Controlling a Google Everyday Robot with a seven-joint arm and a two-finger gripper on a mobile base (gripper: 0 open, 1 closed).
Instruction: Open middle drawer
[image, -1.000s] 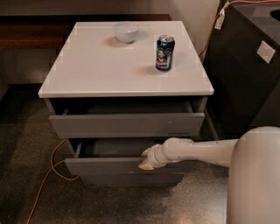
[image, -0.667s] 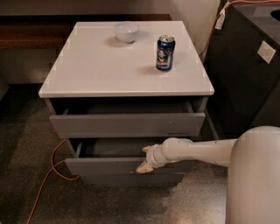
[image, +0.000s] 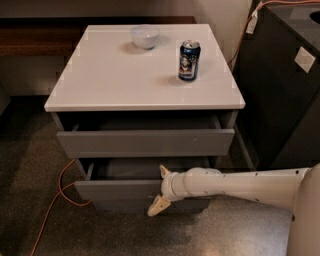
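Note:
The grey cabinet has three handleless drawer fronts under a white top (image: 115, 80). The middle drawer (image: 115, 190) stands pulled out toward me, about as far as the top drawer (image: 145, 142). My gripper (image: 161, 189) is at the middle drawer's front, right of its centre, at the end of my white arm reaching in from the right. Its fingers are spread open: the upper finger (image: 164, 172) sits over the front's top edge and the lower one (image: 157, 206) hangs below it. The bottom drawer (image: 125, 205) shows only as a thin strip.
A blue drink can (image: 189, 60) and a small white bowl (image: 145, 36) stand on the cabinet top. A black cabinet (image: 285, 90) stands close on the right. An orange cable (image: 55, 200) runs over the floor on the left. A wooden bench (image: 30, 42) is behind.
My gripper has shifted slightly left and toward me at the middle drawer's front. The drawer looks about as far out as before.

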